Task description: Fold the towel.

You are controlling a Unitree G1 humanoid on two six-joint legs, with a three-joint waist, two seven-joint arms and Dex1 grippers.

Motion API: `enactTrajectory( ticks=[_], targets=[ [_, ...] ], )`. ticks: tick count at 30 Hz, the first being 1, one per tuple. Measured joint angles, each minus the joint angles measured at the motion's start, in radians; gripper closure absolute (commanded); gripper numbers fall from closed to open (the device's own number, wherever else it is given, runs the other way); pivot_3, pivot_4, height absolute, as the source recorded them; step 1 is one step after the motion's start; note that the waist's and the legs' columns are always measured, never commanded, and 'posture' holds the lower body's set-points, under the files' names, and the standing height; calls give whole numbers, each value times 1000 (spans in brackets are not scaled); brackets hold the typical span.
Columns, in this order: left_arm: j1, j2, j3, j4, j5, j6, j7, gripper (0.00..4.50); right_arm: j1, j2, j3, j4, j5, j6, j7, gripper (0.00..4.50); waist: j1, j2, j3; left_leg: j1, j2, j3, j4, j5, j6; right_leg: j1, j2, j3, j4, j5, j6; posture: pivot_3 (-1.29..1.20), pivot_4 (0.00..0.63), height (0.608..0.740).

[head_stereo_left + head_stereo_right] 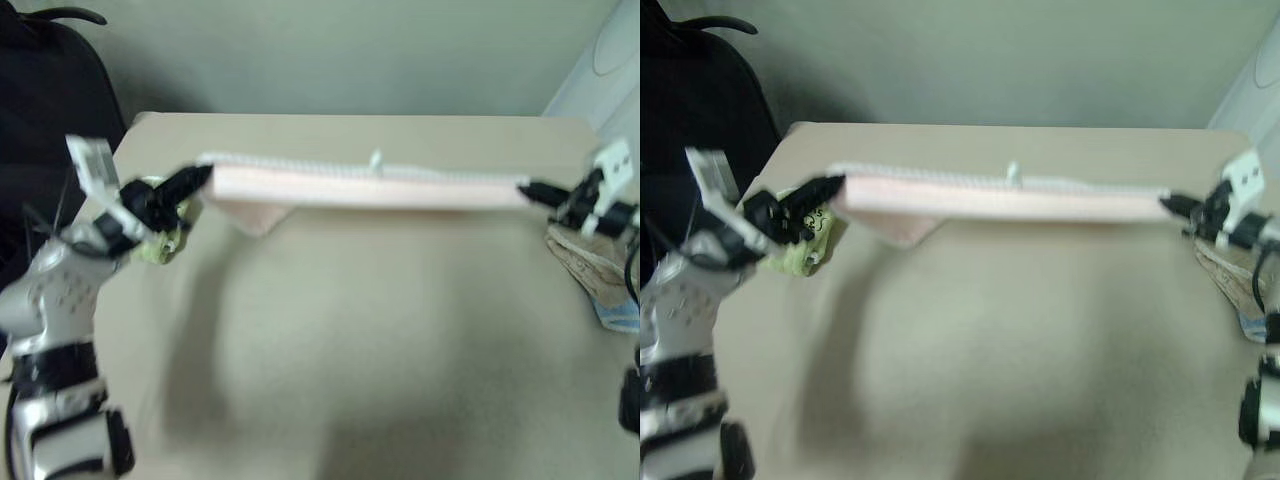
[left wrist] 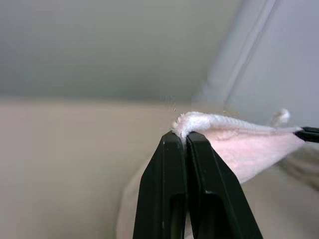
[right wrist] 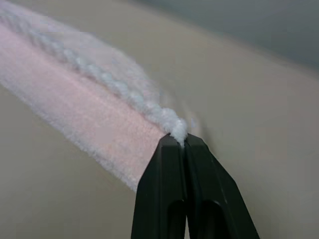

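While both hands pinch the pale pink terry towel [image 1: 365, 186] with its white trimmed edge, we keep it stretched in the air between them, above the beige counter [image 1: 350, 330]. Our left hand [image 1: 196, 179] has its two black fingers pressed together on one corner of the trim, and our right hand [image 1: 528, 187] is closed in the same way on the opposite corner. Because the grips are at the two ends of one edge, the cloth hangs straight from hand to hand and a lower layer droops just under the left hand. A small white loop [image 1: 375, 158] stands up from the trim about midway between the hands. We judge that this tension is wanted so that the towel can be laid down flat for a fold. Just below the left hand lies a crumpled light green cloth [image 1: 165, 243], and beside the right hand rests a folded beige cloth [image 1: 585, 265].
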Motion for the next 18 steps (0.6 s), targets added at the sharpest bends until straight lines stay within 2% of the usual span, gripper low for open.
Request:
enactTrajectory(
  ticks=[3, 7, 9, 10, 11, 13, 14, 16, 18],
  targets=[
    [223, 16, 67, -193, -72, 64, -3, 4467, 177, -24, -43, -145, 63, 83, 43, 4500, -1, 0, 0, 4, 1, 1, 1, 0, 0, 3, 0, 1, 3, 0, 1, 0, 150, 740],
    [492, 16, 82, -361, -80, 97, -17, 4467, 311, -66, -78, -235, 104, 139, 92, 4500, -8, -2, 2, 31, 5, 5, -1, -1, -1, 25, 1, 3, 4, -1, 1, 0, 150, 740],
    [560, 15, 78, -404, -68, 95, -21, 4467, 327, -70, -77, -245, 106, 142, 105, 4500, -11, -4, 3, 46, 6, 4, -2, -7, 8, 40, 3, 4, 6, -3, -3, 0, 150, 740],
    [586, 14, 71, -422, -61, 94, -22, 4467, 327, -74, -77, -245, 105, 142, 109, 4500, -12, -3, 4, 52, 6, 5, -1, -7, 9, 47, 5, 8, 6, -10, -13, 0, 150, 740],
    [600, 12, 67, -428, -58, 93, -22, 4467, 323, -76, -73, -242, 103, 141, 110, 4500, -13, -3, 4, 56, 6, 5, -1, -7, 9, 51, 11, 18, 7, -14, -10, 0, 150, 740],
    [596, -5, 54, -427, -56, 88, -3, 4467, 273, -76, -43, -223, 90, 134, 108, 4500, -14, -4, 4, 66, 5, 10, -1, -8, 12, 57, 12, 27, 10, -21, 1, 0, 150, 740],
    [588, -10, 50, -426, -56, 86, 4, 4467, 252, -75, -32, -218, 85, 129, 107, 4500, -15, -4, 4, 68, 5, 12, -1, -9, 13, 57, 12, 28, 11, -21, 1, 0, 150, 740],
    [523, -37, 49, -386, -57, 74, 49, 4467, 183, -68, -1, -188, 66, 111, 96, 4500, -15, -4, 3, 68, 5, 15, 1, -9, 12, 54, 12, 31, 12, -12, 8, 0, 150, 740],
    [455, -49, 50, -323, -49, 61, 97, 4467, 119, -50, 27, -154, 39, 91, 75, 4500, -15, -4, 3, 67, 6, 16, 0, -8, 8, 52, 13, 33, 13, -12, 9, 0, 150, 740]
  ],
)
